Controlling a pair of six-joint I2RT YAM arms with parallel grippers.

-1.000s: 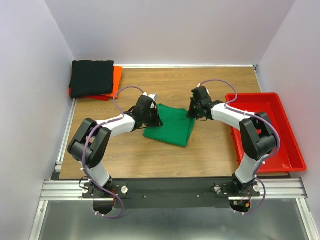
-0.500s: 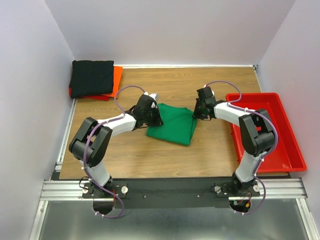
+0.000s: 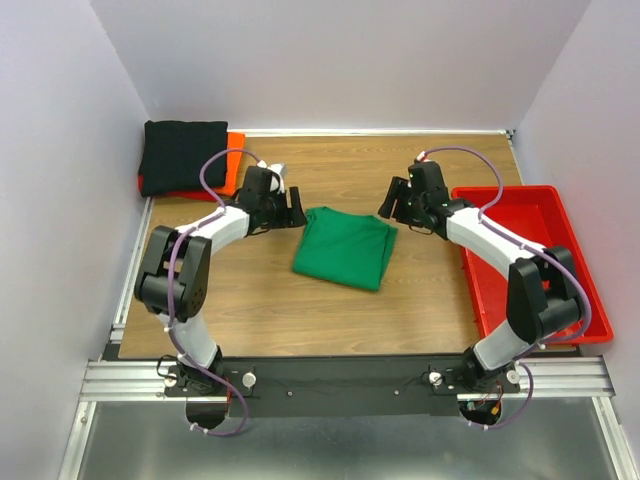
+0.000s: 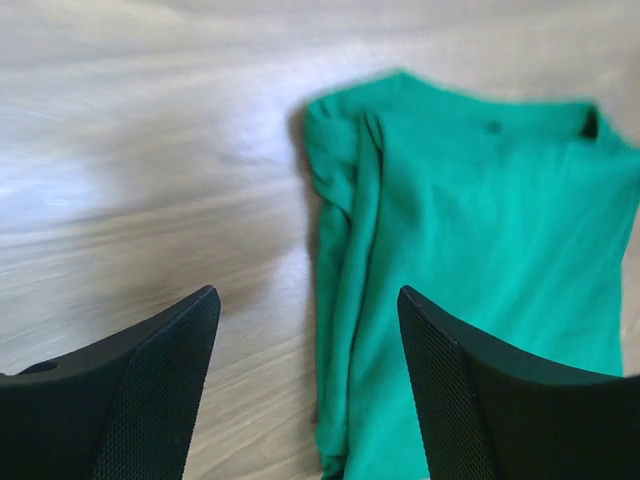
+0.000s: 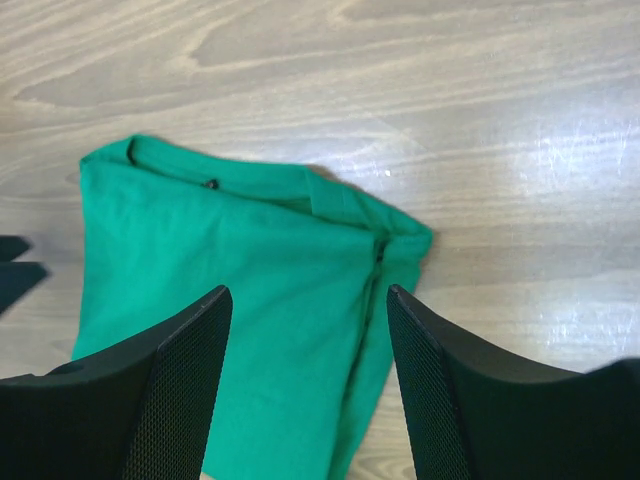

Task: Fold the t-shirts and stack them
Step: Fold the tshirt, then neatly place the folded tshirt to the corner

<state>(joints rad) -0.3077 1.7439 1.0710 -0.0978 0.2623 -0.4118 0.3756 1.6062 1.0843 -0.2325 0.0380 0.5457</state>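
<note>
Top external view, table contents: green t-shirt – one item, folded into a rough rectangle, lying flat near the middle of the wooden surface, between the two grippers and held by neither. Black t-shirt – one item, folded, at the far left corner, resting on top of two more t-shirts, an orange one showing as a strip along the black one's right side and a red one along its near edge. Red tray – rigid plastic, at the right side of the table, with the right arm reaching across its left rim. Left gripper: just beside the far left corner of the green t-shirt, jaws spread, nothing between them. Right gripper: near the far right corner of the same shirt, jaws likewise spread and empty. Left wrist view: both black fingers stand apart, with bare wood and the shirt's rolled left edge seen past them; the collar lies toward the upper right. Right wrist view: fingers apart, the green cloth spread beyond them, collar at upper left, folded layers bunched at the right corner.
</note>
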